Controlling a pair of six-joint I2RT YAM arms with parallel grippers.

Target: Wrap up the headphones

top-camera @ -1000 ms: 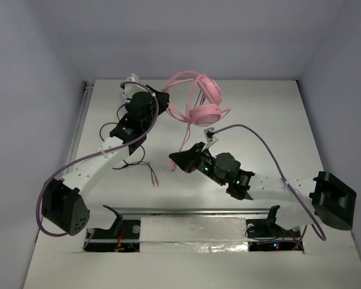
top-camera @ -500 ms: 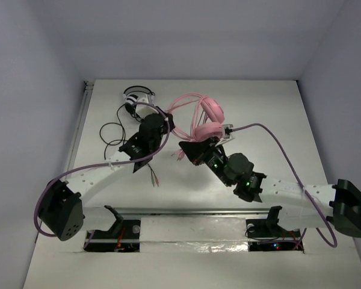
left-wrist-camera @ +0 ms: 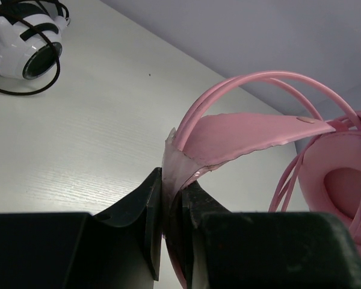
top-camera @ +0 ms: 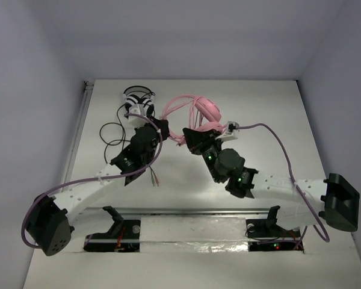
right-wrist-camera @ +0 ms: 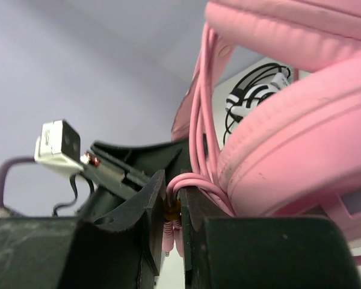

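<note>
The pink headphones (top-camera: pixel 206 111) are at the back middle of the table, held between both grippers. My left gripper (top-camera: pixel 163 124) is shut on the pink headband (left-wrist-camera: pixel 253 133), pinching its inner band in the left wrist view. My right gripper (top-camera: pixel 191 133) is shut on the end of the pink cable (right-wrist-camera: pixel 182 183); the plugs hang down between its jaws. A pink earcup (right-wrist-camera: pixel 301 144) fills the right wrist view, right against my right gripper. Cable loops (top-camera: pixel 179 106) run over the headband.
Smaller black-and-white headphones (top-camera: pixel 138 99) sit at the back left, also in the left wrist view (left-wrist-camera: pixel 21 42). Their black cable (top-camera: pixel 115 135) trails over the table left of my left arm, with its plug ends right of the arm. Walls enclose the table.
Both grippers have moved closer together with the pink headphones. The right gripper has moved toward the back, to the earcup with the cable end. The left arm has shifted toward the front, uncovering the black-and-white headphones.
</note>
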